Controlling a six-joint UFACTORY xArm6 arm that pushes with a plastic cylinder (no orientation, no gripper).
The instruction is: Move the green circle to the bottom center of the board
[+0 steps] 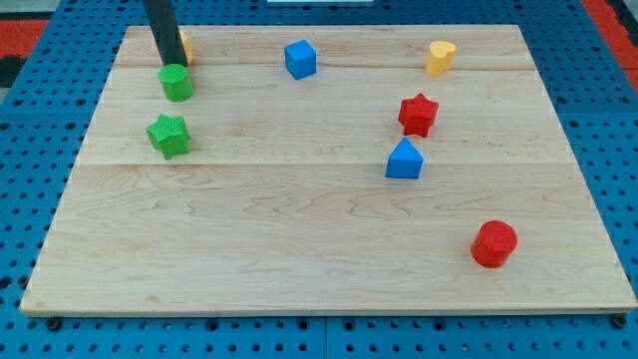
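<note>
Eight small blocks lie spread over the wooden board (319, 259), which sits on a blue pegged desk (40, 120). The dark rod comes down at the view's top left, and its tip (170, 64) stands just behind the green circle (177, 82), touching or nearly touching its far side. A yellow block (185, 45) peeks out from behind the rod, its shape hidden. Just below the circle sits the green star (168, 135). Along the top are a blue cube (300, 59) and a yellow heart-like block (441, 57). Toward the right, the red star (418, 114) stands just above the blue triangular block (404, 160), and the red circle (493, 243) lies alone at the lower right. No hand is fitted to this arm, only the rod.
</note>
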